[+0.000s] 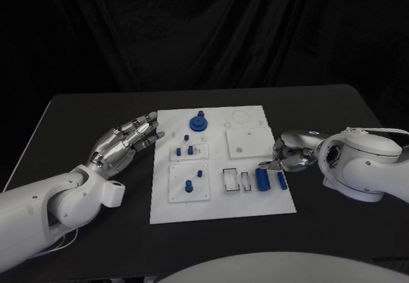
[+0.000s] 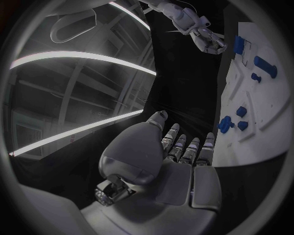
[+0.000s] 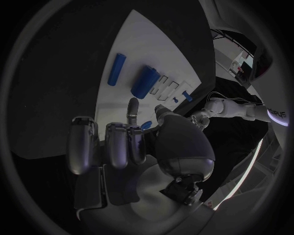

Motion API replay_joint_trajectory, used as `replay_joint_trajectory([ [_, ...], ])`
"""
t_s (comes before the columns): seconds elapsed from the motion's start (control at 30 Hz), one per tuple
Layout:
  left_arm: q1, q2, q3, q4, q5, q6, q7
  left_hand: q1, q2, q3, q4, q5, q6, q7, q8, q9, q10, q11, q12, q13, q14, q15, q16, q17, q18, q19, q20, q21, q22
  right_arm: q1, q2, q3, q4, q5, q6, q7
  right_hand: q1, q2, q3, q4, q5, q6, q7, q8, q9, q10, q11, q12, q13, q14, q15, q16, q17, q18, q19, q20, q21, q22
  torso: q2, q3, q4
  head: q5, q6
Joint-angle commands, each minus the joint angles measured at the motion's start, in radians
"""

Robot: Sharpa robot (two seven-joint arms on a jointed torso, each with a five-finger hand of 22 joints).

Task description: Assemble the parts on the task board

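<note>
The task board (image 1: 221,206) was a flat white rectangular plate lying in the middle of the black table (image 1: 60,120), its surface matte and stepped with raised square blocks and shallow recesses. Small blue parts stood or lay on it: a round, geared-looking piece with a knob (image 1: 198,123) at the far end, short pegs (image 1: 191,148) on a block near the centre-left, two more pegs (image 1: 191,184) on a nearer block, and two cylinders toward the near right, a thick one (image 1: 263,179) and a thin rod (image 1: 282,179) just beside it.

The right hand (image 1: 289,155) sat at the board's right edge with its silver fingers curled inward over the area just beyond the thick cylinder. In the right wrist view a small blue piece (image 3: 146,125) showed close against the fingers (image 3: 133,108), but whether it was pinched could not be told; the curled fingers hid the contact.

The left hand (image 1: 126,145) hovered over the table just left of the board, fingers extended and apart, holding nothing. Its metallic segmented fingers (image 2: 195,149) pointed toward the board's edge.

The recess outlines at the far right of the board could be made out.
</note>
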Motion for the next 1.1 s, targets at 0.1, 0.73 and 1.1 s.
replay_joint_trajectory([
  [0.1,-0.002,0.001,0.001,0.002,0.009,0.008,0.053,-0.008,-0.001,0.007,-0.001,0.005,0.005,0.002,0.006,0.001,0.004,0.003,0.005,0.002,-0.001,0.006,0.006,0.001,-0.008,0.007,-0.003,0.004,-0.002,-0.01,0.017,0.0,-0.007,-0.019,0.046,-0.065,-0.019,-0.001,0.008,0.0,-0.026,0.006,-0.004,-0.021,0.003,0.104,-0.009,0.003,0.263,0.088,-0.007,0.017,0.183,-0.023,0.069,-0.006,0.028,0.223,0.0,0.0,-0.0018,-0.002,0.0],
  [0.73,-0.007,0.001,0.001,0.0,0.01,0.013,0.049,-0.008,-0.001,0.01,-0.001,0.006,0.004,0.003,0.006,0.001,0.004,0.005,0.006,0.002,-0.001,0.006,0.006,0.0,-0.008,0.006,-0.003,0.003,-0.003,-0.076,0.073,0.001,-0.067,-0.049,0.079,-0.098,-0.03,-0.004,0.008,-0.001,-0.045,0.002,0.001,-0.052,0.003,0.104,-0.005,0.003,0.263,0.083,-0.005,0.004,0.16,-0.019,0.063,-0.005,0.013,0.217,0.0,-0.0003,-0.0006,-0.003,0.0],
  [1.1,-0.009,0.001,0.001,0.0,0.01,0.016,0.045,-0.008,-0.001,0.011,-0.001,0.006,0.003,0.003,0.005,0.001,0.004,0.005,0.006,0.002,-0.002,0.006,0.006,0.0,-0.008,0.006,-0.003,0.003,-0.003,-0.088,0.106,0.001,-0.09,-0.058,0.066,-0.078,-0.027,-0.004,0.011,-0.004,-0.031,0.006,0.001,-0.058,0.008,0.104,-0.004,0.003,0.263,0.081,-0.003,-0.001,0.151,-0.017,0.06,-0.003,0.008,0.215,0.0,0.0004,-0.0006,-0.006,0.0],
])
